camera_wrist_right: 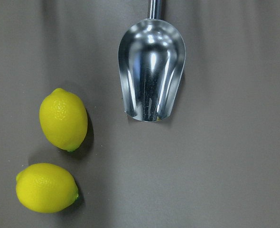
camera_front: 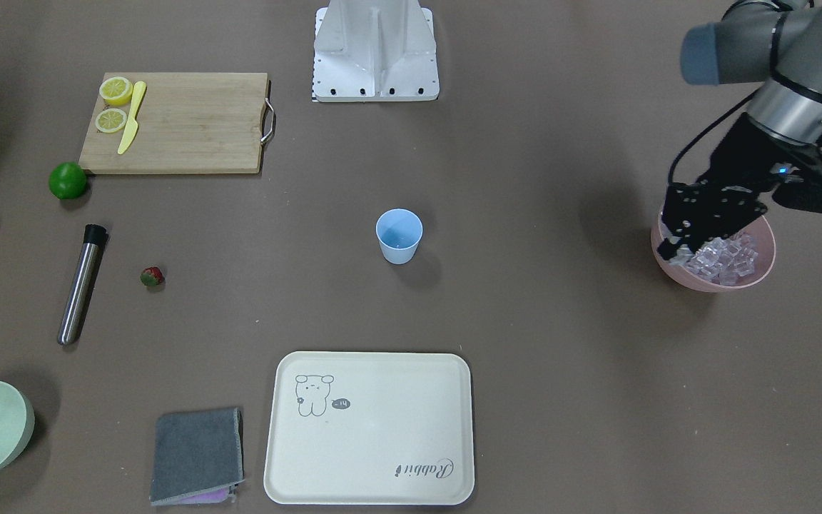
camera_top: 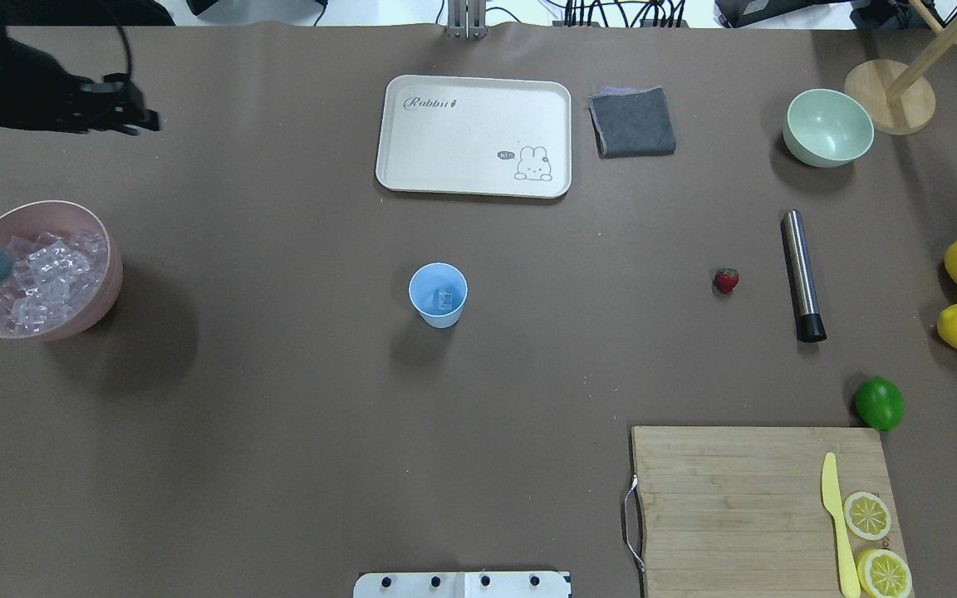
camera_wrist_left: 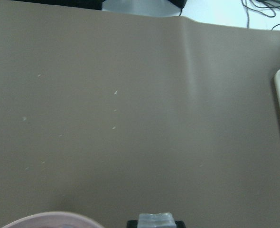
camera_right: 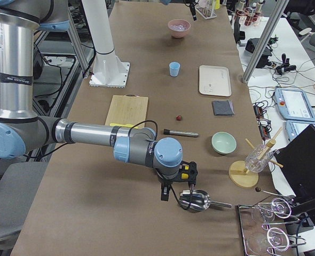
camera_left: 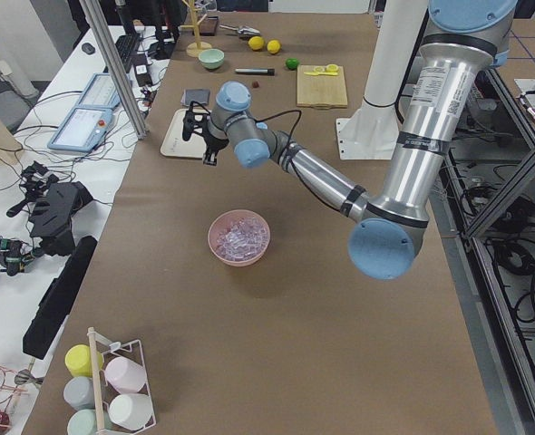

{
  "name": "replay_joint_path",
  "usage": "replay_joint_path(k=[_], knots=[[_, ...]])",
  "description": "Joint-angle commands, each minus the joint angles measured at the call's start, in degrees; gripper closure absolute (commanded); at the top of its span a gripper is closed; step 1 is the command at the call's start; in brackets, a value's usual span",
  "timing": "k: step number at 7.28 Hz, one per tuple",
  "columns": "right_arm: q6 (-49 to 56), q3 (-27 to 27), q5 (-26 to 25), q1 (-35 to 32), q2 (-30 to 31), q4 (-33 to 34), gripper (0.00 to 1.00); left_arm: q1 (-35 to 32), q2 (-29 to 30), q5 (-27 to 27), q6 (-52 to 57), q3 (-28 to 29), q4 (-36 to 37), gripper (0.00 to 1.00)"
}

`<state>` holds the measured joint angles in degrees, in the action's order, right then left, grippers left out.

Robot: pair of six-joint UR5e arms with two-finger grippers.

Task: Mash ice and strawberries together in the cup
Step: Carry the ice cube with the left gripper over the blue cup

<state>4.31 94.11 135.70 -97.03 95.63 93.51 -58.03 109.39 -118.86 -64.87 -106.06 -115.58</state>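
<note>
- Jaws of the left gripper (camera_left: 199,140) closed on one ice cube (camera_wrist_left: 154,219); cube shows at the bottom edge of the left wrist view, black pad under it.
- Left gripper is raised off the table near the left edge, on the far side of the pink bowl (camera_top: 113,274).
- Pink bowl sits at the table's left edge, heaped with ice (camera_top: 46,278).
- Right gripper (camera_right: 176,194) hangs over the right end of the table above a metal scoop (camera_wrist_right: 152,76); its jaws are wide open, fingers out of the wrist view.
- Scoop lies flat, with two lemons (camera_wrist_right: 63,118) just beside it; no contact.
- Cup (camera_top: 438,295) upright in the middle of the table, well apart from both grippers, one clear cube (camera_top: 445,297) inside.
- Strawberry (camera_top: 726,281) on bare table towards the right edge, near a steel muddler (camera_top: 802,276) but not touching it.
- Lime (camera_top: 879,403) just off the far-right corner of the cutting board (camera_top: 736,498); board is in the near-right corner.
- Cream tray (camera_top: 473,135) at the middle of the far edge.
</note>
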Motion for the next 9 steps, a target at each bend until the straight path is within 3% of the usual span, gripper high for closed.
replay_joint_path(k=[1, 2, 4, 7, 9], knots=[[-0.1, 0.3, 0.0, 0.0, 0.0, 0.0, 0.00, 12.7, 10.7, 10.1, -6.9, 0.2, 7.5, 1.00], [-0.1, 0.4, 0.0, 0.0, 0.0, 0.0, 0.00, 17.1, 14.9, 14.8, -7.0, 0.4, 12.6, 1.00], [-0.1, 0.5, 0.0, 0.0, 0.0, 0.0, 0.00, 25.5, 17.6, 24.3, -9.2, 2.2, 12.5, 1.00], [-0.1, 0.0, 0.1, 0.0, 0.0, 0.0, 0.00, 31.1, 19.3, 27.5, -11.5, 8.9, 8.1, 1.00], [-0.1, -0.2, 0.0, 0.0, 0.1, 0.1, 0.00, 33.0, 19.2, 30.1, -11.3, 10.4, 8.1, 1.00]])
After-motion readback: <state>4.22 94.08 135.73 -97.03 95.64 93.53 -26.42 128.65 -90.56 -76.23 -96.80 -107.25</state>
